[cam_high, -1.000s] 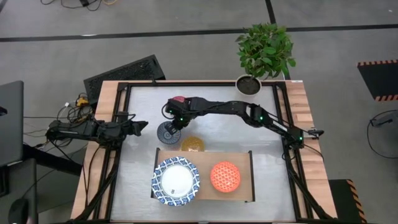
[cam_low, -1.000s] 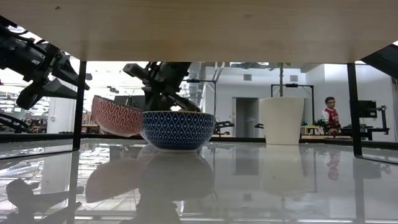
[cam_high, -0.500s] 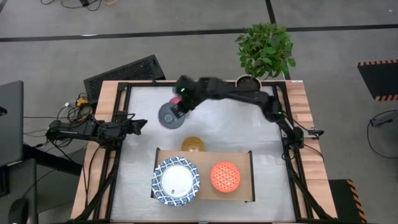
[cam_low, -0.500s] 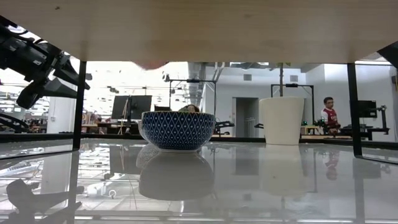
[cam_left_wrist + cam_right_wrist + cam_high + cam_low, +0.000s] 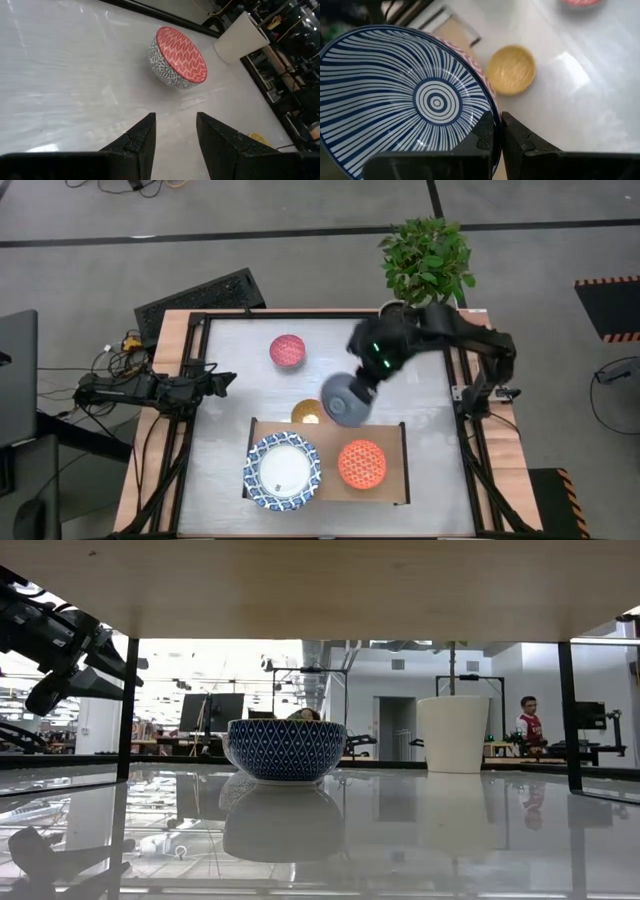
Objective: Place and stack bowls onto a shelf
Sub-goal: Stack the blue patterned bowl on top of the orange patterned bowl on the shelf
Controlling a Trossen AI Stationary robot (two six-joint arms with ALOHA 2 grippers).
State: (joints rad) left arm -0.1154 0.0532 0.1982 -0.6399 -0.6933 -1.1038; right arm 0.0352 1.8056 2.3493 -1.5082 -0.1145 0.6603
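Note:
My right gripper (image 5: 362,387) is shut on a bowl (image 5: 345,399) with a blue-striped inside (image 5: 415,100) and a pink-red outer wall. It hangs in the air above the far edge of the shelf (image 5: 390,435). A large blue-and-white bowl (image 5: 283,471) and an orange bowl (image 5: 362,464) stand on the shelf. A yellow bowl (image 5: 308,412) stands on the table just beyond the shelf, and a pink-red bowl (image 5: 287,350) (image 5: 178,59) farther back. The low view shows a bowl with a blue diamond wall (image 5: 286,748) on the table. My left gripper (image 5: 228,382) (image 5: 175,131) waits open at the left edge. My right gripper holds the bowl by its rim (image 5: 491,111). One finger (image 5: 484,134) is inside the bowl and the other (image 5: 520,142) outside it. The fingers slant down from the table's far right. The bowl is lifted clear of table and shelf, its inside up.
A white pot (image 5: 453,733) with a green plant (image 5: 427,260) stands at the table's far right corner. Black frame bars (image 5: 465,410) run along the table's sides. A person (image 5: 530,722) stands in the room beyond.
My right gripper has risen and swung toward the table's right and a little nearer, still shut, carrying the striped bowl from beside the pink-red bowl to above the shelf's far edge. The bowl has left the low view. The pink-red bowl has stayed where it was.

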